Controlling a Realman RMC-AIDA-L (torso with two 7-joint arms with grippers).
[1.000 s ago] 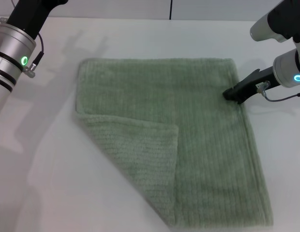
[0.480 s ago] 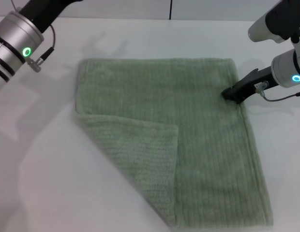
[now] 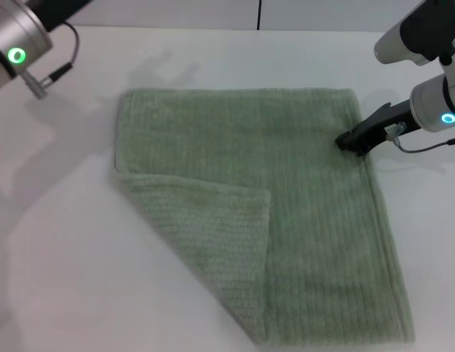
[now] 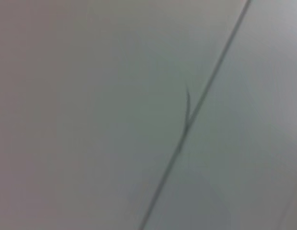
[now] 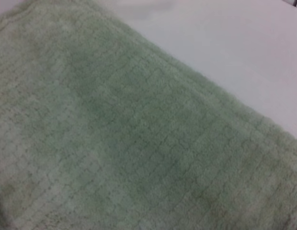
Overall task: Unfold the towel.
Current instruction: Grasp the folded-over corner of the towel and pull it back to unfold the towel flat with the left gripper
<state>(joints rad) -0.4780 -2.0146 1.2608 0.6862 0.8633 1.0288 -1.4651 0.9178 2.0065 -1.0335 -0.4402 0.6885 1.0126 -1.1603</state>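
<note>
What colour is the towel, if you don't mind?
The towel is pale sage green with fine ribbed lines, clearest in the head view.

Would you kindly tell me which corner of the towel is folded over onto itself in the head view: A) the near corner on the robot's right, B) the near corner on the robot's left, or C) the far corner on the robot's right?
B: the towel has a triangular flap doubled over at its near corner on the robot's left, while the other corners lie flat.

towel (image 3: 271,213) flat on table (image 3: 66,257) | near-left corner folded over | right gripper (image 3: 349,141) at far-right edge
</note>
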